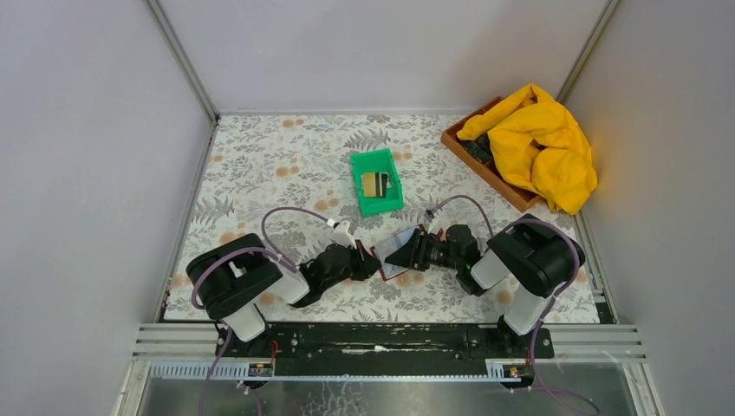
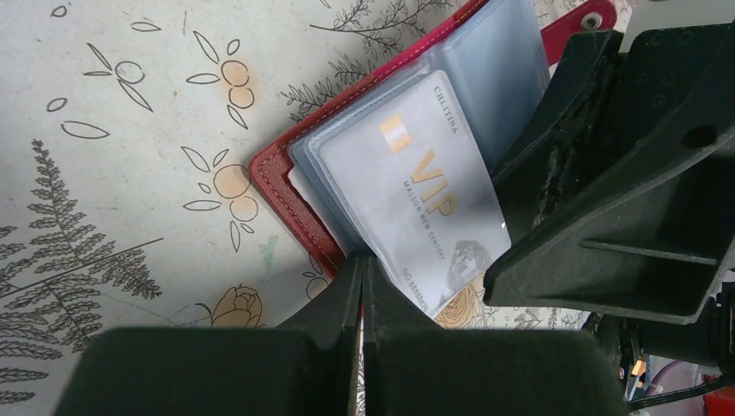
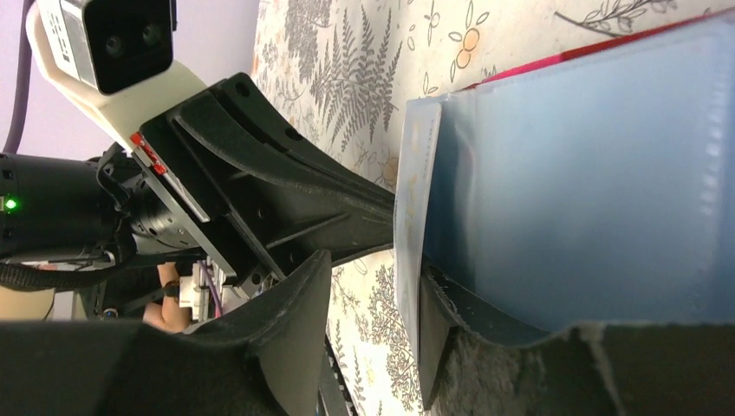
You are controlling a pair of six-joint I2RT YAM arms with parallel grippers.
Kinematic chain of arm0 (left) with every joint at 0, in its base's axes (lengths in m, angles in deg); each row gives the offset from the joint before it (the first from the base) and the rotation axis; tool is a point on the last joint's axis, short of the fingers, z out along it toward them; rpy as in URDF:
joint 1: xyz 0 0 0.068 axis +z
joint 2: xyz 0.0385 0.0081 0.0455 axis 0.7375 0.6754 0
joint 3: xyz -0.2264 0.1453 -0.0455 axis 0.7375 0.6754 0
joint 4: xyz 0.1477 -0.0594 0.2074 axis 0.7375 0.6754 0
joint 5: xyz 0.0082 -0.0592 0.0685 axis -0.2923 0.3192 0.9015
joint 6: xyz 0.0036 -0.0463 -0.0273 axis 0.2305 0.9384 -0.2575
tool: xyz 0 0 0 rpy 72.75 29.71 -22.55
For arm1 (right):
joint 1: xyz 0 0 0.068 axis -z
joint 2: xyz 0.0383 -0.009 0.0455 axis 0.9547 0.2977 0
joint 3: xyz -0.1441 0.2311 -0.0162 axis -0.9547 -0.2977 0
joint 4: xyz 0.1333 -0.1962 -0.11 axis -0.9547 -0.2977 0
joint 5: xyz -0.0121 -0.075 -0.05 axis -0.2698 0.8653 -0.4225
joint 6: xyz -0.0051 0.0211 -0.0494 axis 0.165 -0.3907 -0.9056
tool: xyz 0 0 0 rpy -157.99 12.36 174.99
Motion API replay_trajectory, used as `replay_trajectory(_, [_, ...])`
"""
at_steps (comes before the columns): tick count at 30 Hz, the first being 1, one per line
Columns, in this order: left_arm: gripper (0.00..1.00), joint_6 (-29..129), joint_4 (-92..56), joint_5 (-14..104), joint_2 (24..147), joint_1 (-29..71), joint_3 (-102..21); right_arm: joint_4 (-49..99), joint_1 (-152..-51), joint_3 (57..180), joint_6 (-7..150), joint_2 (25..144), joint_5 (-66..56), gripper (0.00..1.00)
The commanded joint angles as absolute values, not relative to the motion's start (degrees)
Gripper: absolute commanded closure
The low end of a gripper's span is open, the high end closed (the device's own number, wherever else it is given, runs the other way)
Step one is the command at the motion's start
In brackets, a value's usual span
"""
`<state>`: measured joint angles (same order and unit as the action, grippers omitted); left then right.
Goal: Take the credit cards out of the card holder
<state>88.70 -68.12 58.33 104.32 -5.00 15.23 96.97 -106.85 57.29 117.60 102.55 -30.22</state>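
Note:
The dark red card holder (image 2: 282, 169) lies open on the flowered table between both arms (image 1: 394, 267), its pale blue sleeves (image 3: 589, 191) fanned up. A silver VIP credit card (image 2: 416, 191) lies inside a sleeve. My left gripper (image 2: 362, 258) is shut on the holder's near corner. My right gripper (image 3: 374, 269) is open around the card's edge (image 3: 406, 199): the card rests against one finger, and the other finger stands apart from it. In the top view the grippers (image 1: 374, 260) (image 1: 406, 251) meet nose to nose over the holder.
A green bin (image 1: 357, 160) behind the holder has a gold card and a black card (image 1: 374, 184) in it. At the back right, a wooden tray (image 1: 472, 160) carries a yellow cloth (image 1: 542, 143). Walls close in the table on three sides.

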Motion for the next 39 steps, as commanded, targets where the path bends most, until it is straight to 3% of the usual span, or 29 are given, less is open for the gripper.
replay_trajectory(1, [1.00,87.3,-64.8,57.1,106.1,-5.4,14.2,104.3,-107.0,57.5,118.9,104.5,-35.6,0.54])
replay_trajectory(14, [1.00,88.4,-67.4,58.8,105.0,-5.4,16.4,94.8,-104.4,57.2,114.8,98.3,-35.1,0.54])
replay_trajectory(39, [1.00,87.6,-64.9,58.5,106.4,-5.3,13.9,89.9,-96.0,54.4,111.9,94.5,-36.2,0.56])
